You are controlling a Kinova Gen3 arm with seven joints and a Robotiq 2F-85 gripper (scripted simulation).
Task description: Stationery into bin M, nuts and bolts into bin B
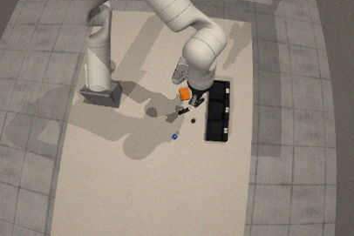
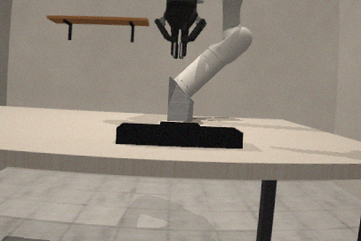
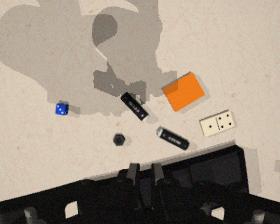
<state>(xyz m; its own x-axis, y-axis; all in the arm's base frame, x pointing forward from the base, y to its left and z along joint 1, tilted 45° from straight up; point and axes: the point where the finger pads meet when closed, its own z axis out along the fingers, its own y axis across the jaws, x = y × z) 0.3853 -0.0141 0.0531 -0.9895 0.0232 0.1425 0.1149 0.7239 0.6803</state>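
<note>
My gripper (image 1: 197, 102) (image 2: 180, 55) (image 3: 145, 176) is shut with nothing between the fingers, and hangs high above the table by the left side of the black row of bins (image 1: 218, 111) (image 2: 180, 135) (image 3: 215, 162). On the table near the bins lie an orange block (image 1: 185, 93) (image 3: 184, 91), two black stick-shaped items (image 1: 183, 111) (image 3: 134, 105) (image 3: 173, 138), a small black nut (image 1: 193, 120) (image 3: 119, 138), a blue die (image 1: 174, 137) (image 3: 61, 108) and a white domino (image 3: 218, 122). The bins' letters are too small to read.
The arm's base (image 1: 101, 93) stands on the table's left side. The table's right edge runs just beyond the bins. A wooden shelf (image 2: 98, 20) hangs on the back wall.
</note>
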